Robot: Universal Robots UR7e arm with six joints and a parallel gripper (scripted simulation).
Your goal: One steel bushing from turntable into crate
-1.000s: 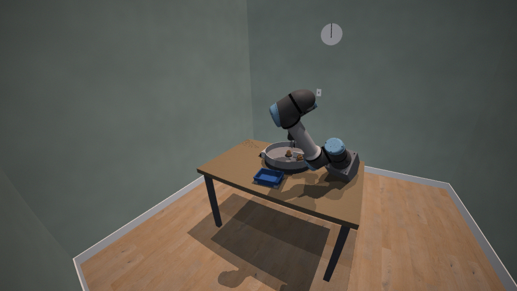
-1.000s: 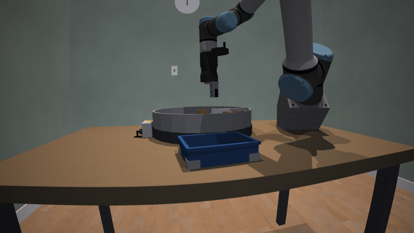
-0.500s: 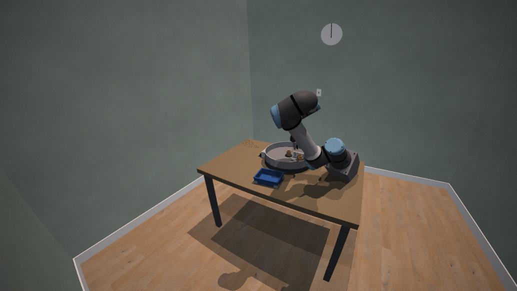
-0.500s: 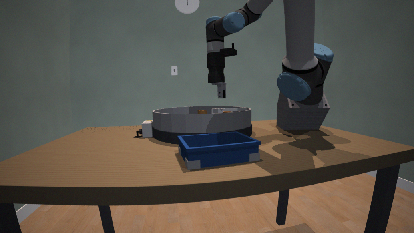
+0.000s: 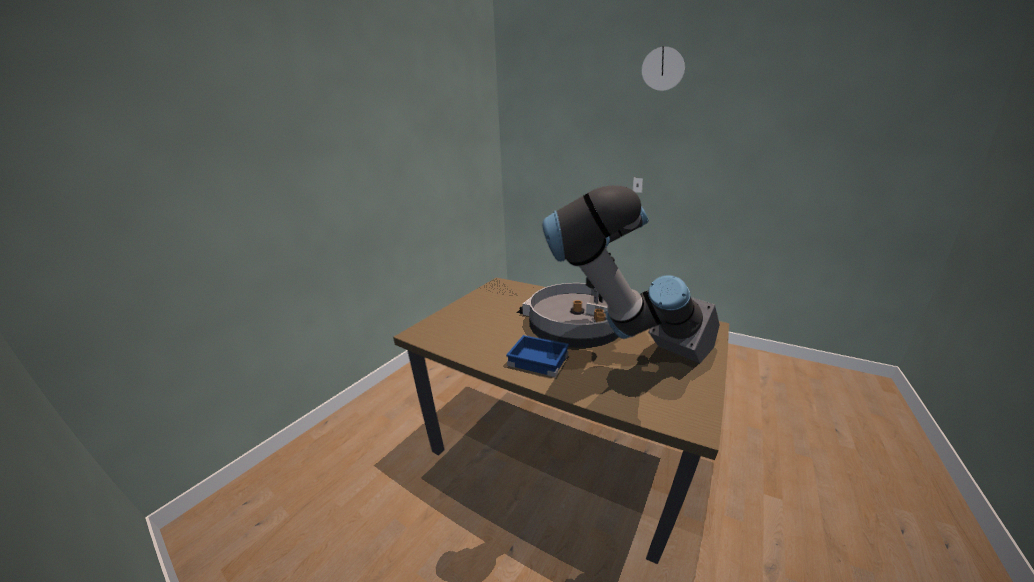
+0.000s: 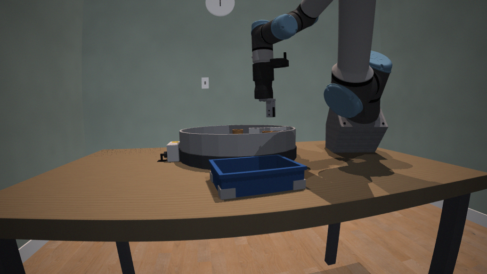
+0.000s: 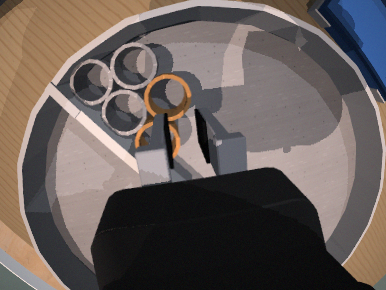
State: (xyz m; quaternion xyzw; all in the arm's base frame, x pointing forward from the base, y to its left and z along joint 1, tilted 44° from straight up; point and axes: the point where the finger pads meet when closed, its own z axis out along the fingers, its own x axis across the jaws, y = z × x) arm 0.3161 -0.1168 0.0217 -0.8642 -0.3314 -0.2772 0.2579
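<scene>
The dark two-finger gripper (image 6: 270, 110) hung above the round grey walled turntable (image 6: 221, 142), clear of its rim, pointing straight down. Its jaws stood partly spread with a bare gap between them and pinched nothing. In the wrist view three grey steel ring-shaped bushings (image 7: 123, 111) sat upright in a tight cluster near the turntable's wall, on the far side of a pale straight divider strip (image 7: 100, 135). Two orange-rimmed bushings (image 7: 168, 95) stood just beside that cluster, touching each other, and the nearer one was partly hidden behind one of the grey fingers. None of the steel bushings lay between the jaws. The blue rectangular plastic crate (image 6: 262, 185) rested on the brown wooden table (image 6: 102, 183) just in front of the turntable, and no bushing showed inside it. The arm's grey pedestal (image 6: 381, 136) stood on the table near the turntable.
</scene>
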